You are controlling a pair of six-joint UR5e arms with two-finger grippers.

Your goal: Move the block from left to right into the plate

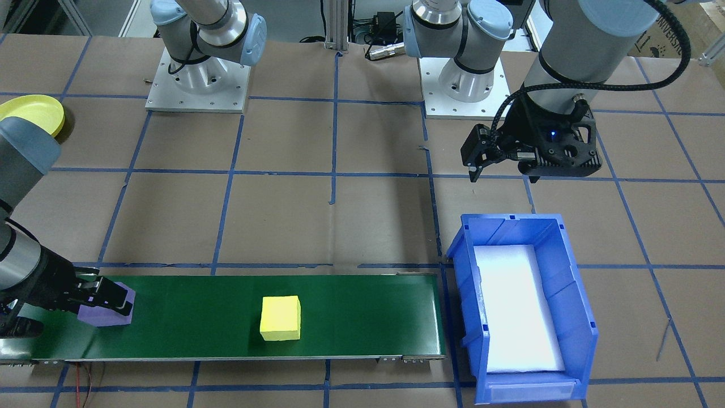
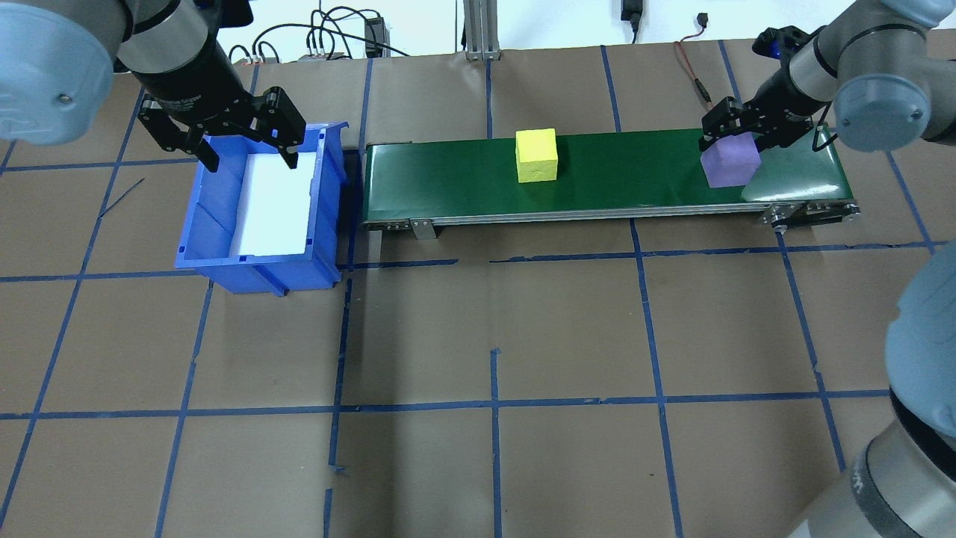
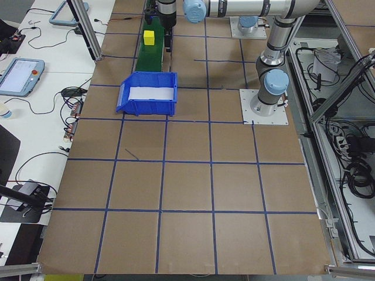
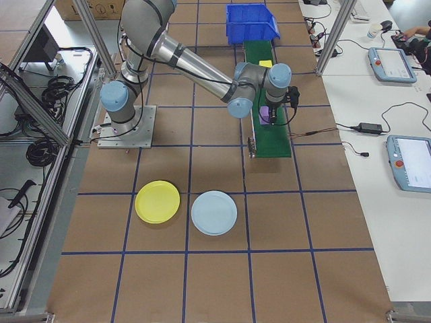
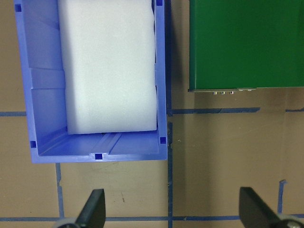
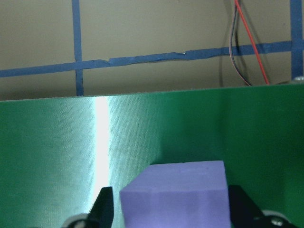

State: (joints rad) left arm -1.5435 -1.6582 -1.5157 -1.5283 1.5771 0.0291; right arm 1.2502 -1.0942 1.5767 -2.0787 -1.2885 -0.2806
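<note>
A purple block [image 2: 730,166] sits at the right end of the green conveyor belt [image 2: 620,179]. My right gripper [image 2: 732,142] is shut on it, one finger against each side, as the right wrist view shows around the purple block [image 6: 175,194]. A yellow block [image 2: 537,155] lies alone at mid-belt. The yellow plate [image 4: 157,201] lies on the table on my right side, away from the belt, and shows as the yellow plate [image 1: 34,113] at the front view's left edge. My left gripper [image 2: 250,157] hangs open over the far edge of the blue bin [image 2: 196,224].
The blue bin [image 1: 572,294] with a white foam liner stands off the belt's left end. A light blue plate [image 4: 214,212] lies beside the yellow one. Brown paper with a blue tape grid covers the table. Red wires run behind the belt's right end.
</note>
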